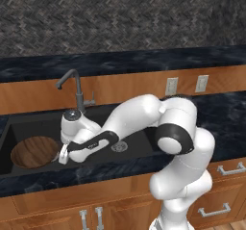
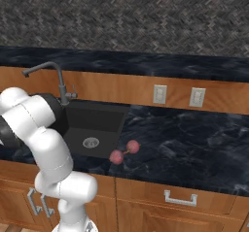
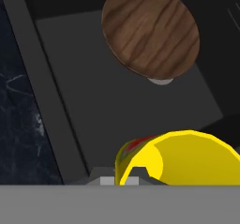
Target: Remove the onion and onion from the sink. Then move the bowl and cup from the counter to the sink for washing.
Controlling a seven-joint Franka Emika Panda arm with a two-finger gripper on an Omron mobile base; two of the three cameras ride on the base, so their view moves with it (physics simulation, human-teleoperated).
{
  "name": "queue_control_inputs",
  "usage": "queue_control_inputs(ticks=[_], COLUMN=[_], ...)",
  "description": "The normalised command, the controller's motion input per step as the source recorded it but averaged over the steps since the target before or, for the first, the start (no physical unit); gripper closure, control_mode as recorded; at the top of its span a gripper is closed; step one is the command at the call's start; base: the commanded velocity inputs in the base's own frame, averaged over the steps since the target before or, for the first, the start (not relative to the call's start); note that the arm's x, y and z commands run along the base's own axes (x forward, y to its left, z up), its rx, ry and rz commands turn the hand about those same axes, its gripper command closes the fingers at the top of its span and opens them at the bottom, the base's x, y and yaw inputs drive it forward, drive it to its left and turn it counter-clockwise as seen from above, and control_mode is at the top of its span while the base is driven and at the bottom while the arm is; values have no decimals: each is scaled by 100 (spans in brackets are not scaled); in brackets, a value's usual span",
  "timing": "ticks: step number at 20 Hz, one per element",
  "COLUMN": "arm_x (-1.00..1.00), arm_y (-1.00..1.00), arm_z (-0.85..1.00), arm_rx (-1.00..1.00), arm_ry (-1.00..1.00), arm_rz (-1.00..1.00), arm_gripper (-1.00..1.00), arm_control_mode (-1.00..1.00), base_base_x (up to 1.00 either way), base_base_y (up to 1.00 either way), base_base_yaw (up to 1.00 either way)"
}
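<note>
Hand view: the yellow cup (image 3: 187, 157) is gripped at its rim by the closed gripper (image 3: 119, 181), above the sink's (image 3: 117, 106) left basin, where the wooden bowl (image 3: 151, 31) is seen. Two onions (image 2: 116, 157) (image 2: 133, 146) are seen on the counter (image 2: 194, 139), just right of the sink.

A rendered home kitchen: a black double-basin sink (image 1: 139, 142) with a grey gooseneck faucet (image 1: 72, 87) is set in a dark marble bench (image 2: 194, 139), wooden cabinets with metal handles (image 2: 180, 197) below, wall outlets (image 2: 159, 94) at 12 o'clock, under a dark herringbone-tiled wall (image 1: 120, 17).
</note>
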Motion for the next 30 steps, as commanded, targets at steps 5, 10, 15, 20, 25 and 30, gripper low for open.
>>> queue_control_inputs(ticks=[5, 10, 15, 20, 25, 30], arm_x=[10, 12, 19, 16, 16, 20], arm_y=[1, 2, 0, 0, 3, 3], arm_z=[-17, -19, -15, -16, -15, -10], arm_rx=[0, 0, 0, -1, -1, 0], arm_ry=[0, 0, 0, 0, 0, 0], arm_rz=[0, 0, 0, 0, 0, 0], arm_gripper=[100, 100, 100, 100, 100, 100], arm_control_mode=[-100, -100, -100, -100, -100, -100], base_base_x=[0, 0, 0, 0, 0, 0], base_base_y=[0, 0, 0, 0, 0, 0], base_base_yaw=[0, 0, 0, 0, 0, 0])
